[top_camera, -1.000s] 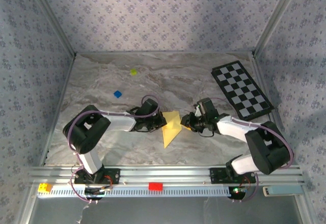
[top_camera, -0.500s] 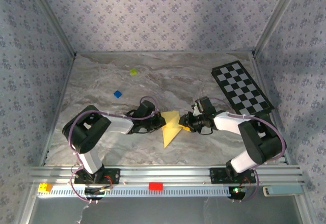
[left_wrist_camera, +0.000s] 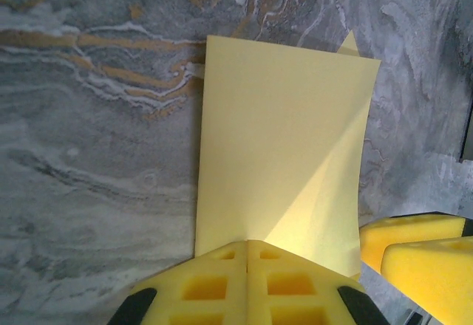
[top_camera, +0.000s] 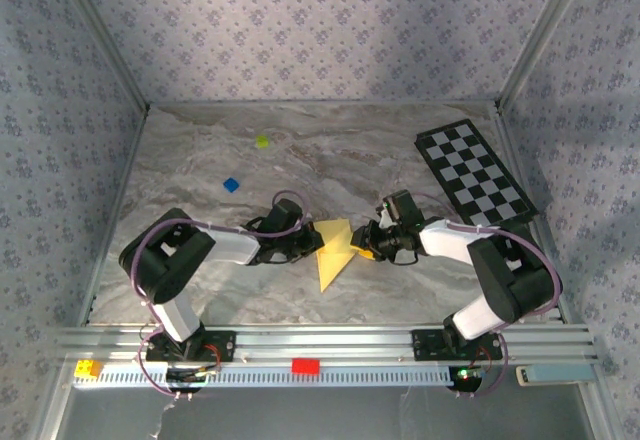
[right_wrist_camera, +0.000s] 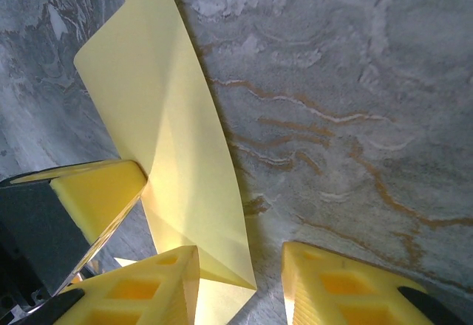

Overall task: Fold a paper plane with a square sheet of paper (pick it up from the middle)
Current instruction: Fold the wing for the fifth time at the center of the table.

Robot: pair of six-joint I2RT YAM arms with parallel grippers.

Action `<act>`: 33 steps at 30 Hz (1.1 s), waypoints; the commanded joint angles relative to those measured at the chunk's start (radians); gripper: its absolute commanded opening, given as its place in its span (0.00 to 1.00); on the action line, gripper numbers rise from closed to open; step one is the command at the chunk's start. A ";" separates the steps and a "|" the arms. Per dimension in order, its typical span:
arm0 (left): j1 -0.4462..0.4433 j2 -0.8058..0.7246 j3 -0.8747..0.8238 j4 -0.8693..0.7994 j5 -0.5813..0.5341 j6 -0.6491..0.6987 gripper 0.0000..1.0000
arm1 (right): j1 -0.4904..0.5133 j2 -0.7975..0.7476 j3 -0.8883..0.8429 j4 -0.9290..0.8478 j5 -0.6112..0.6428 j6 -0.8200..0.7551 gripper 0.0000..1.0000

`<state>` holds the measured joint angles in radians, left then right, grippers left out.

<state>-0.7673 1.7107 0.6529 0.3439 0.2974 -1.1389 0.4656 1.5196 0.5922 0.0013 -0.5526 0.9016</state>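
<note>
The folded yellow sheet of paper (top_camera: 335, 250) lies on the marble table (top_camera: 200, 175) between the two grippers, its long axis going from far to near, with the point toward the bases. The left gripper (left_wrist_camera: 246, 245) has its jaws together at the paper's left edge; if they pinch it, one cannot tell. The right gripper (right_wrist_camera: 240, 266) stands with jaws apart, and the paper's right corner lies just between them.
</note>
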 commanded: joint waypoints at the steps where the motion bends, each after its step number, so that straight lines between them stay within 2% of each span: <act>1: 0.005 -0.006 -0.029 -0.086 -0.034 -0.001 0.04 | 0.007 -0.026 0.002 -0.037 0.014 0.010 0.36; 19: 0.005 -0.004 -0.016 -0.097 -0.032 -0.006 0.04 | 0.010 -0.021 -0.024 0.065 -0.076 0.059 0.37; 33: 0.005 -0.008 -0.018 -0.097 -0.034 -0.004 0.03 | 0.014 -0.004 -0.012 -0.017 -0.011 0.053 0.36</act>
<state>-0.7673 1.7065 0.6506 0.3397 0.2920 -1.1461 0.4740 1.5082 0.5766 0.0250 -0.5869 0.9531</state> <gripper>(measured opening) 0.043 0.363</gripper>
